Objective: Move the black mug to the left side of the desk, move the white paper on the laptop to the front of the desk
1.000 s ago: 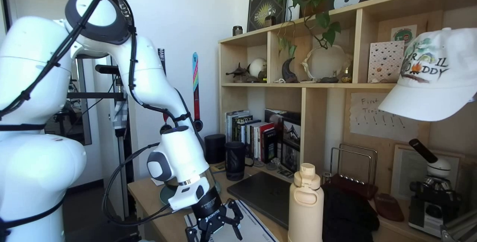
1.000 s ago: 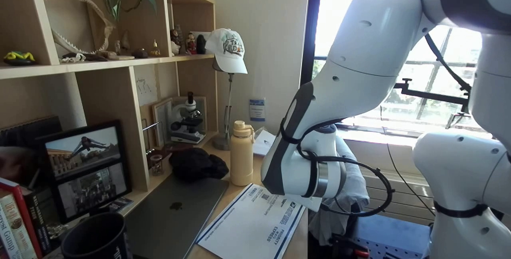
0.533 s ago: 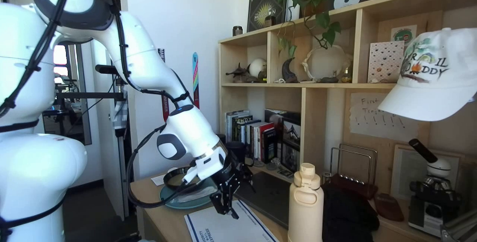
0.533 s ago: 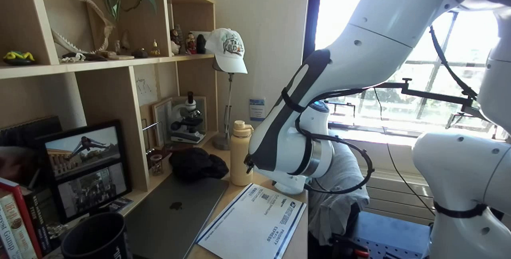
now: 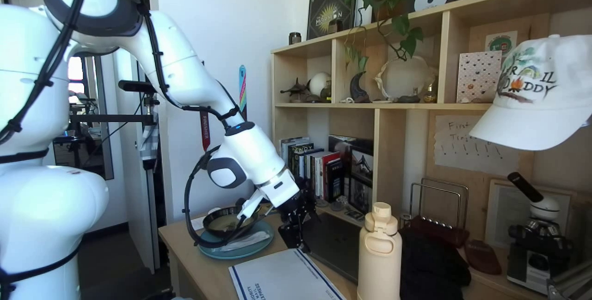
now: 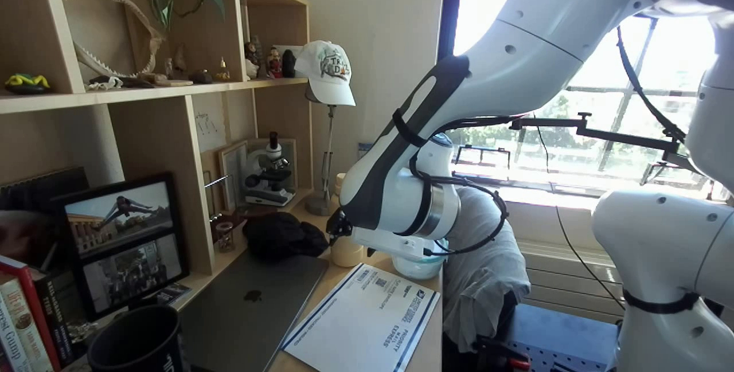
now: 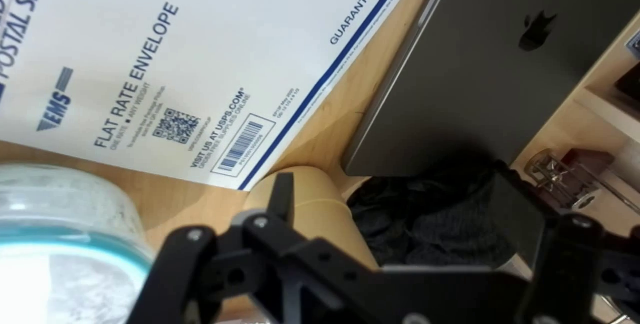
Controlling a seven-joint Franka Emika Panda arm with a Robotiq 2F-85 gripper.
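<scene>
The black mug (image 6: 137, 340) stands upright at the near end of the laptop in an exterior view; my arm hides it in the opposite exterior view. The white paper, a flat printed envelope, lies on the desk beside the laptop in both exterior views (image 5: 284, 274) (image 6: 364, 314) and the wrist view (image 7: 200, 64). The closed black laptop shows in all views (image 5: 335, 244) (image 6: 252, 303) (image 7: 475, 64). The desk is light tan wood (image 5: 189, 244). My gripper (image 5: 303, 237) is raised near the laptop and paper. Its fingers are wide apart and empty in the wrist view (image 7: 395, 194).
A cream bottle (image 5: 380, 254) stands close to the paper and laptop. A black cloth (image 6: 284, 234) lies at the laptop's far end. A dark bowl (image 5: 226, 221) sits on a blue plate (image 5: 238, 251). A clear teal-rimmed container (image 7: 70, 204) and shelf unit (image 5: 388, 152) are nearby.
My gripper has risen from above the paper and shifted toward the laptop and shelf side, uncovering the plate and bowl. The mug, paper and laptop have not visibly moved.
</scene>
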